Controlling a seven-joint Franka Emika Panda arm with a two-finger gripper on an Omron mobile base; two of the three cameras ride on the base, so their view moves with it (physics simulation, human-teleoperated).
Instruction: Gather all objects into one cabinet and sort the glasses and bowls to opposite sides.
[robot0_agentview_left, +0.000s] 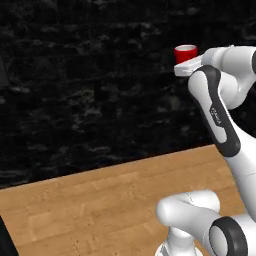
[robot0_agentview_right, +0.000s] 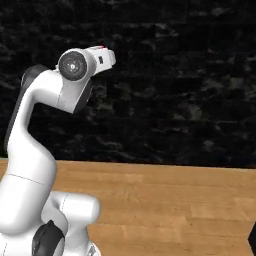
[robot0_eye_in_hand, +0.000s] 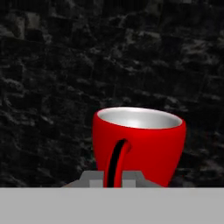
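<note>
A glossy red cup (robot0_agentview_left: 185, 51), one of the glasses, hangs high in front of the dark wall, upright. My gripper (robot0_agentview_left: 186, 61) is shut on it from below and behind. In the hand view the red cup (robot0_eye_in_hand: 144, 144) shows its pale grey inside, and its red handle (robot0_eye_in_hand: 116, 159) curves over the near wall of the cup at my gripper (robot0_eye_in_hand: 114, 177). The cabinet, the bowl and the other glasses are out of view.
A dark brick wall (robot0_agentview_left: 90, 90) spans the back. Below it runs a wooden floor (robot0_agentview_left: 100, 200), also seen from the right side (robot0_agentview_right: 175, 200). A black edge (robot0_agentview_left: 5, 240) stands at the lower left corner, and another black edge (robot0_agentview_right: 252, 240) at the lower right.
</note>
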